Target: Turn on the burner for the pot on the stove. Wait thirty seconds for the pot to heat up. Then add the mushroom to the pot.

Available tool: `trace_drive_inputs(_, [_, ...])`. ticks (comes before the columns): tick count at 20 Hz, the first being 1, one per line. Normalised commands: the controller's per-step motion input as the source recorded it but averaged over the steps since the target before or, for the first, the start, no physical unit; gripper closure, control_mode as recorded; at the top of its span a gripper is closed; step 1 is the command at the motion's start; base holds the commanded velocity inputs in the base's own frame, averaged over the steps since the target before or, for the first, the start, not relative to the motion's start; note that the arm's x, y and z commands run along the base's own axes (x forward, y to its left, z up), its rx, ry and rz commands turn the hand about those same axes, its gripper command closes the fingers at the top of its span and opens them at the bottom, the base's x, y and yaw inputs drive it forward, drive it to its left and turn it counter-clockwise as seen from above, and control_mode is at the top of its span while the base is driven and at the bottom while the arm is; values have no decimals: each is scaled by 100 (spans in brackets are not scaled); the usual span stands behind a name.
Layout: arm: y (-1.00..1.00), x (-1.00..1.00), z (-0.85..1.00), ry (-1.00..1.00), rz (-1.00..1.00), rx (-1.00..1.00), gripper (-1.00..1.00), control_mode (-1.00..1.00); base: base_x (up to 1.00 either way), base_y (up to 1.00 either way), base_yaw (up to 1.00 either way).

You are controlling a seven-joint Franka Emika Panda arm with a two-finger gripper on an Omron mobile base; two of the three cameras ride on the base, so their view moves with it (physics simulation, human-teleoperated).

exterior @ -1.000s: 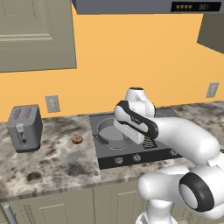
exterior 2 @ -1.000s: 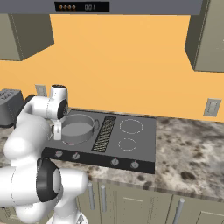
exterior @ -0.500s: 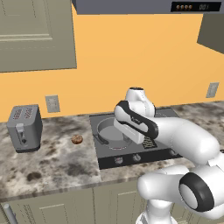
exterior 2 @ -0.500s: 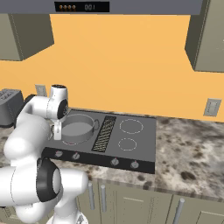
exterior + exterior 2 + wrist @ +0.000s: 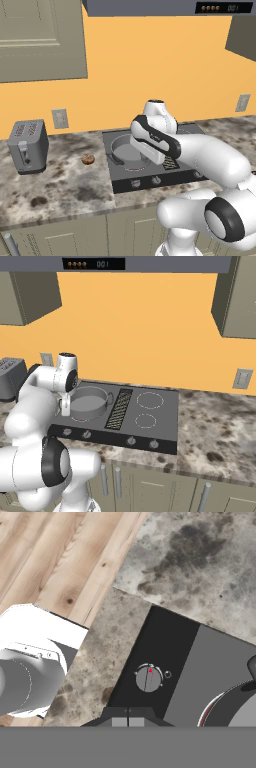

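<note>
We see nothing moved since the earlier frames. At the hand view's bottom, our clenched dark gripper (image 5: 128, 721) hovers beside a small grey knob (image 5: 148, 678) on the flat black stove (image 5: 123, 179). Mid-frame in the left base view sits the shallow grey pot (image 5: 126, 149); further left lies the reddish-brown mushroom (image 5: 88, 159).

Pot (image 5: 131, 150) right half hidden behind the arm in the left base view; in the hand view only a rim arc at lower right, cut by the frame edge, with its dark handle (image 5: 251, 671) clipped at the right edge. Hand (image 5: 128, 721) fingertips mostly under the bottom band, pressed together as far as visible. Stove (image 5: 120, 172) right part blocked by the arm; knob markings too small to read. Toaster (image 5: 10, 376) cut off at the left edge of the right base view. Mushroom (image 5: 88, 159) too small for detail. Hood display (image 5: 93, 264) digits read 001.
</note>
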Motion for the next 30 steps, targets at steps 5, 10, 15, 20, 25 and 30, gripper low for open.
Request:
trace_drive_inputs(5, [0, 0, 0, 0, 0, 0, 100, -100, 0, 0, 0])
trace_drive_inputs(10, [0, 0, 0, 0, 0, 0, 100, -100, 0, 0, 0])
trace_drive_inputs(15, [0, 0, 0, 0, 0, 0, 100, -100, 0, 0, 0])
trace_drive_inputs(20, [0, 0, 0, 0, 0, 0, 100, -100, 0, 0, 0])
trace_drive_inputs(25, [0, 0, 0, 0, 0, 0, 100, -100, 0, 0, 0])
trace_drive_inputs(30, [0, 0, 0, 0, 0, 0, 100, -100, 0, 0, 0])
